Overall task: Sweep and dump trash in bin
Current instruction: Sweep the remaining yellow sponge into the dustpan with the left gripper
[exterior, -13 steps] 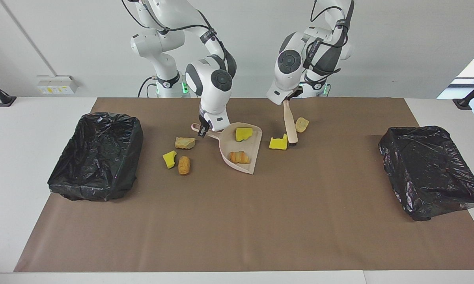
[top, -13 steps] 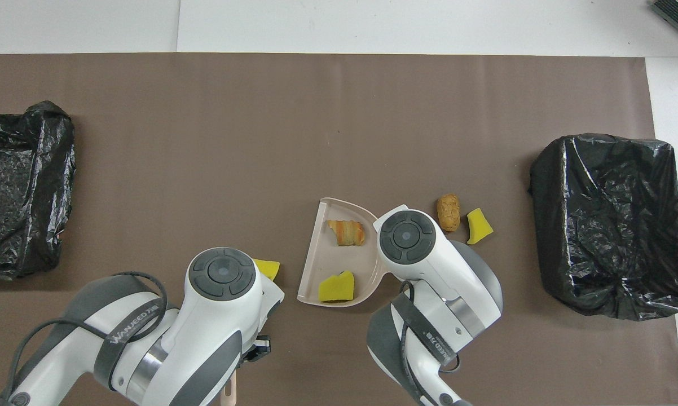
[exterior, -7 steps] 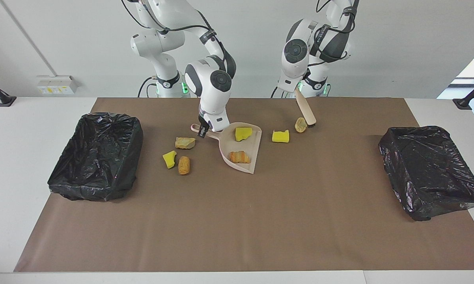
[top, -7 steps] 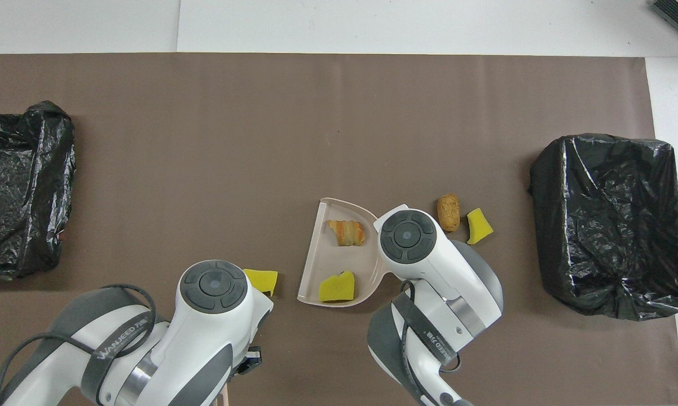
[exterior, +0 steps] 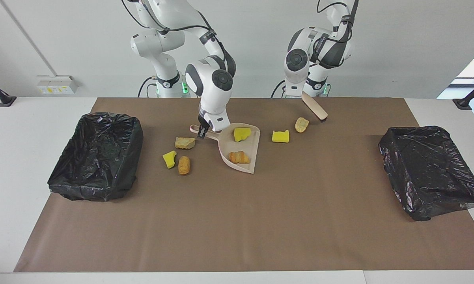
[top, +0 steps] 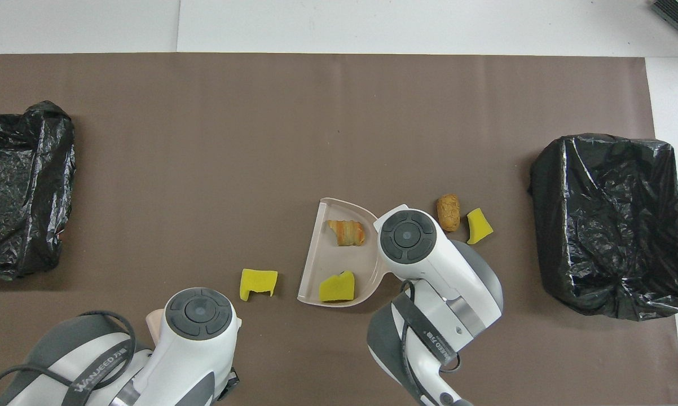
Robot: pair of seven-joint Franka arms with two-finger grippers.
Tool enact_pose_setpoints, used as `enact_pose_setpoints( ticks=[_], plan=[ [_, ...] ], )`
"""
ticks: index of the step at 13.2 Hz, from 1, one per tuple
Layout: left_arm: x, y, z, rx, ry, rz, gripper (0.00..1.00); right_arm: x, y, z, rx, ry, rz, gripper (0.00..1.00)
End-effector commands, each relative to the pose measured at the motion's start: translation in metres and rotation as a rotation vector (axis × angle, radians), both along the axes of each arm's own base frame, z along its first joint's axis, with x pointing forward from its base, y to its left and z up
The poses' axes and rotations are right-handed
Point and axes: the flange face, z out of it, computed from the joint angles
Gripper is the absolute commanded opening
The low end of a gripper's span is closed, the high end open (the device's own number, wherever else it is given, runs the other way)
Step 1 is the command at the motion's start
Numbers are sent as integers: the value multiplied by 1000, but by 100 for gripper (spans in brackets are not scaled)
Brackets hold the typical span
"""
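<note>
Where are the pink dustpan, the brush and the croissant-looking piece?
dustpan [exterior: 251,152]: facing view, bare floor of the pan near its open edge.
brush [exterior: 315,108]: facing view, middle of its beige body.
croissant piece [top: 347,232]: overhead view, its middle, in the dustpan.

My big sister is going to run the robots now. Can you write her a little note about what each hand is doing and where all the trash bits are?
Right gripper: shut on the dustpan handle, pan flat on the mat.
Left gripper: shut on the brush, lifted and tilted over the mat's edge nearest the robots.
Done: two scraps lie in the pan, a yellow sponge piece and an orange bread chunk.
Left: a yellow sponge and a tan chunk toward the left arm's end; a tan chunk, a yellow piece and an orange chunk toward the right arm's end. Sweep them in, then dump in a bin; nothing is dumped yet as far as can be seen.
</note>
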Motion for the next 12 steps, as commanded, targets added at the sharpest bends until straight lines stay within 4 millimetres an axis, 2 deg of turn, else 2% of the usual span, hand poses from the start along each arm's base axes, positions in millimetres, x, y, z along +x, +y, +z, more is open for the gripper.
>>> enact_pose_setpoints(
  ticks=[1,2,6,8,10,12],
  plan=[
    [15,-6,-22,-22,-56,34,0,-2,-4,-1,-11,-23,10,0],
    [24,-13,-29,-46,-79,45,0,-1,-5,-1,-11,-23,8,0],
    [75,-45,-21,-195,-160,21,0,0,-9,-2,-17,-16,-2,0],
    [81,-60,-33,-236,-176,0,0,0,-9,-3,-17,-14,-2,0],
    [89,-68,-33,-285,-218,-42,0,0,-10,-3,-17,-14,-4,0],
    [90,-78,-32,-347,-228,-168,0,0,-9,-3,-16,-14,-5,0]
  ],
)
